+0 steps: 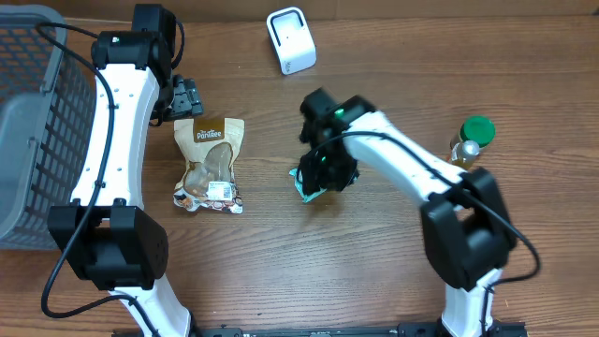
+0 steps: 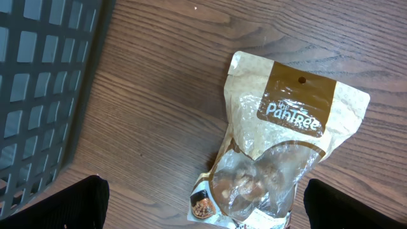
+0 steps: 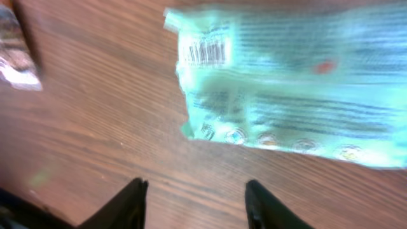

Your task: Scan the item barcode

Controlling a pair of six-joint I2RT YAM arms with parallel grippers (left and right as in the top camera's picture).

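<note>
Right wrist view shows the teal packet (image 3: 286,83) lying flat on the counter (image 3: 95,127) just beyond the right gripper (image 3: 194,191), not touching it. Its long axis runs crosswise to the fingers, and the barcode (image 3: 205,52) faces up at the packet's left end. The gripper's two fingers stand partly spread with only bare wood between them, so it holds nothing. Overhead, the packet sits near the middle of the counter, mostly hidden under the right wrist, while the white scanner (image 1: 292,39) stands well apart by the far edge. The right arm is clearly the nearer one. The left gripper (image 1: 185,97), spread wide and empty, hangs nearer the left edge, beside a brown snack bag (image 1: 211,164). A regrasp would likely take the packet across its short width.
</note>
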